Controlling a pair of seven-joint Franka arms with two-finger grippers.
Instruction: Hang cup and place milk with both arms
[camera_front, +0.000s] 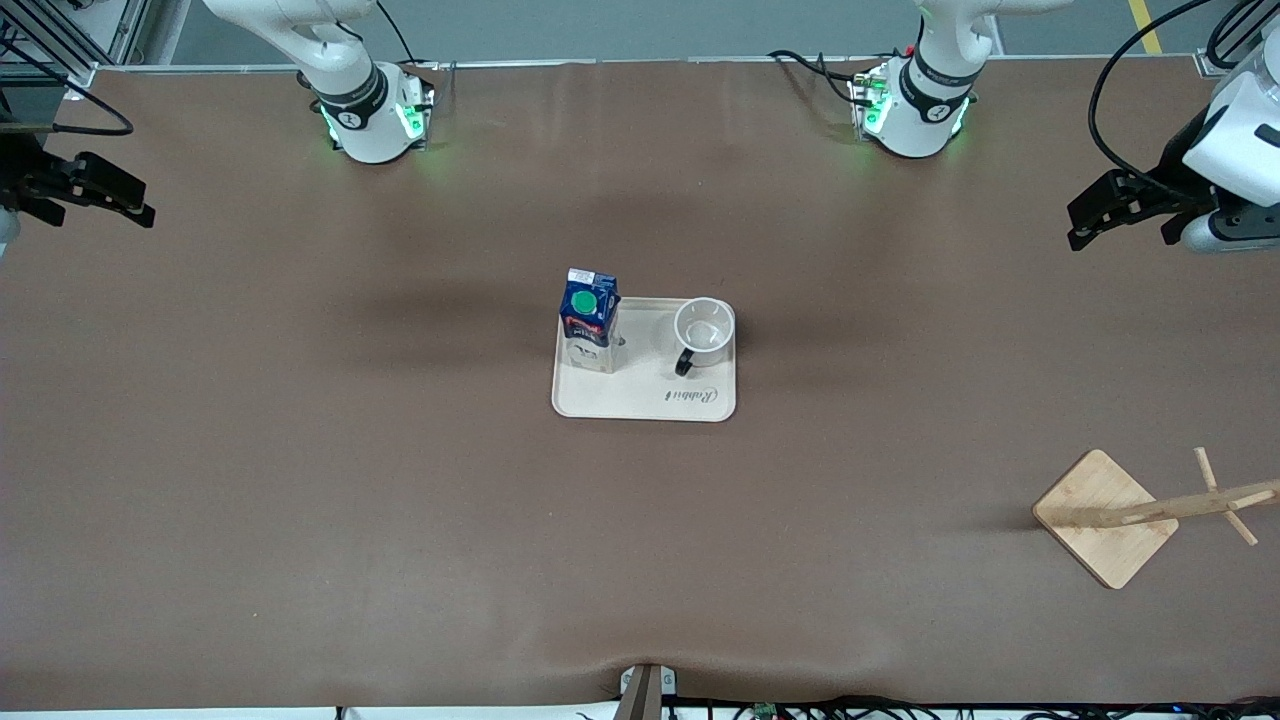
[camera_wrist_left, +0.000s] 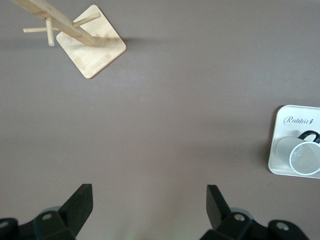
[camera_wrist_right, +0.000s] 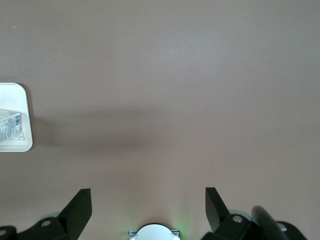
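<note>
table (camera_front: 300, 480): brown | on it: tray (camera_front: 640, 405), wooden rack (camera_front: 1105, 515)

Cream tray (camera_front: 640, 400) mid-table; wooden rack (camera_front: 1105, 515) nearer front camera, toward left arm's end.

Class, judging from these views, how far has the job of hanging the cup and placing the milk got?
Nothing looks done yet. The cup and the milk carton both stand on the cream tray. Nothing is in hand: the left gripper and right gripper wait open over bare table at their own ends. Both steps are left: hanging the cup on the wooden rack and placing the milk.
</note>
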